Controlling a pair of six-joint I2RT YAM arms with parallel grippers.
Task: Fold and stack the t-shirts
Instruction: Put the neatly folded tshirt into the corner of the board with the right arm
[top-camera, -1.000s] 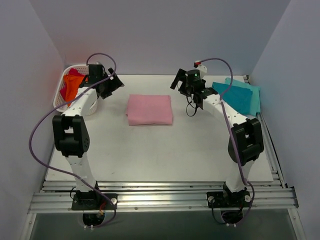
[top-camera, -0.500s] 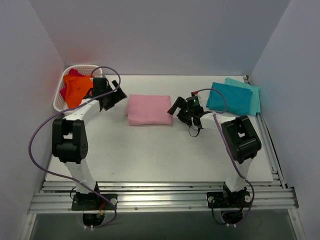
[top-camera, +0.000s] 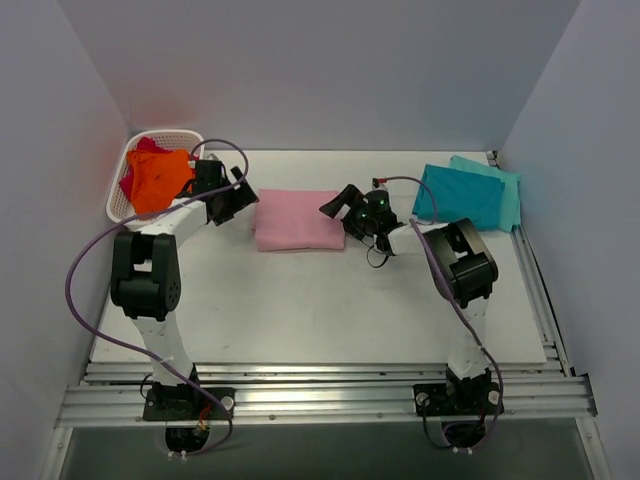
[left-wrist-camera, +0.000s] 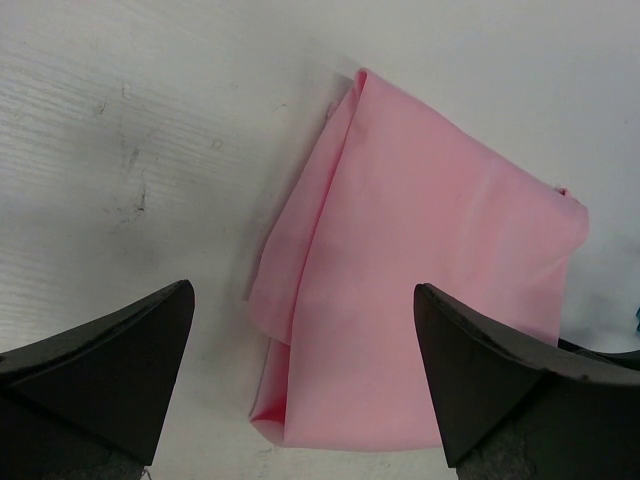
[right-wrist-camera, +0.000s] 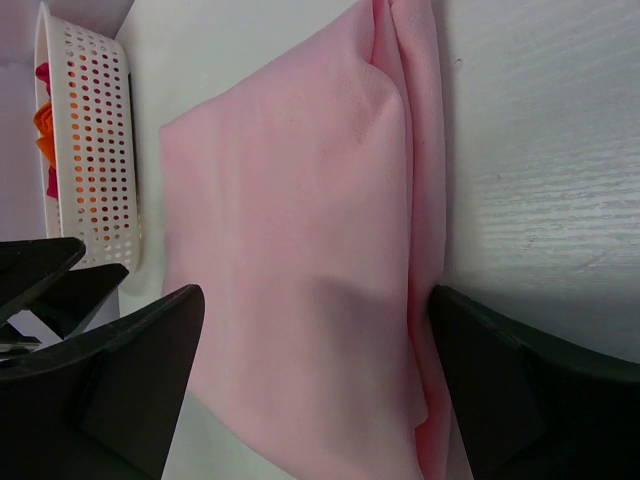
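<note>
The folded light pink t-shirt (top-camera: 298, 220) lies flat at the back middle of the table; it also shows in the left wrist view (left-wrist-camera: 420, 300) and in the right wrist view (right-wrist-camera: 300, 290). My left gripper (top-camera: 238, 203) is open at the shirt's left edge, low over the table, its fingers (left-wrist-camera: 110, 370) wide apart. My right gripper (top-camera: 343, 212) is open at the shirt's right edge, with its fingers (right-wrist-camera: 520, 390) either side of that edge. The folded teal t-shirt (top-camera: 458, 197) lies on the lighter turquoise one (top-camera: 500, 195) at the back right.
A white perforated basket (top-camera: 122, 205) with orange and red clothes (top-camera: 158, 178) stands at the back left, just behind my left arm; it shows in the right wrist view (right-wrist-camera: 85, 130). Walls close in the table on three sides.
Both grippers have come down and inward to the pink shirt's two side edges. The right gripper moved from near the teal pile to the shirt's right edge. The shirt has not moved.
</note>
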